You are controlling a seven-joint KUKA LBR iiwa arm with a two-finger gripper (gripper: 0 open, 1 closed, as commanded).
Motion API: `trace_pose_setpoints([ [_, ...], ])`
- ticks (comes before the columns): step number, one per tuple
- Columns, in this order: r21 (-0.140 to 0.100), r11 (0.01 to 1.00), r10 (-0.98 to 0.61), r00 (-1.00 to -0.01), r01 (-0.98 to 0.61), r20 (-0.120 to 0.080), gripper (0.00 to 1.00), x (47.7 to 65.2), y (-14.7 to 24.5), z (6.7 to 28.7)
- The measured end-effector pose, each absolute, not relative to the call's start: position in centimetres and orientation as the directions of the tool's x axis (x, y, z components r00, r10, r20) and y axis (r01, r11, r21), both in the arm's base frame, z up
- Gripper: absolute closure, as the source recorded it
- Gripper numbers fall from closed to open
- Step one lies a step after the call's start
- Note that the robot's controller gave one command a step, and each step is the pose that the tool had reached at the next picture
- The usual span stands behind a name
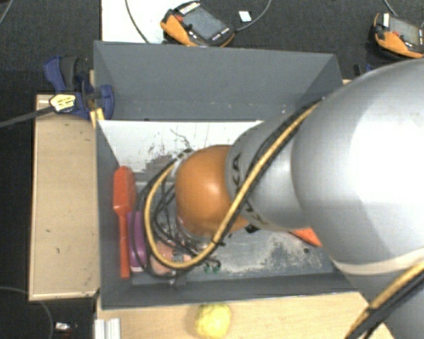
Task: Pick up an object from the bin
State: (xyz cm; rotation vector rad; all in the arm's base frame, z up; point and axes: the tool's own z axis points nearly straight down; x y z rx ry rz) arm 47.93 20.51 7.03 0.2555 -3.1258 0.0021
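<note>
Hand sits low in the bin just right of the red brush. Looks like nothing's lifted yet, and I can't tell if it's apart or together.

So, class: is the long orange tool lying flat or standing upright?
Lying flat: the long orange tool stretches along the bin's left wall, beside a purple thing.

Wrist inside the bin, spatula to its left by the wall, strip between them, wedge to its right
</note>
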Motion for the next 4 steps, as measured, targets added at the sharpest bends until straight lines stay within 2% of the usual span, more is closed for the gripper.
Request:
trace_pose_setpoints([
  [1, -0.001, 0.987, -0.162, -0.987, -0.162, 0.005, 1.00, 47.9, 20.5, 7.0],
  [3, 0.001, 0.987, -0.159, -0.987, -0.159, 0.001, 1.00, 48.0, 20.5, 10.2],
  [4, -0.001, 0.988, -0.157, -0.988, -0.157, 0.011, 1.00, 47.8, 20.4, 14.0],
])
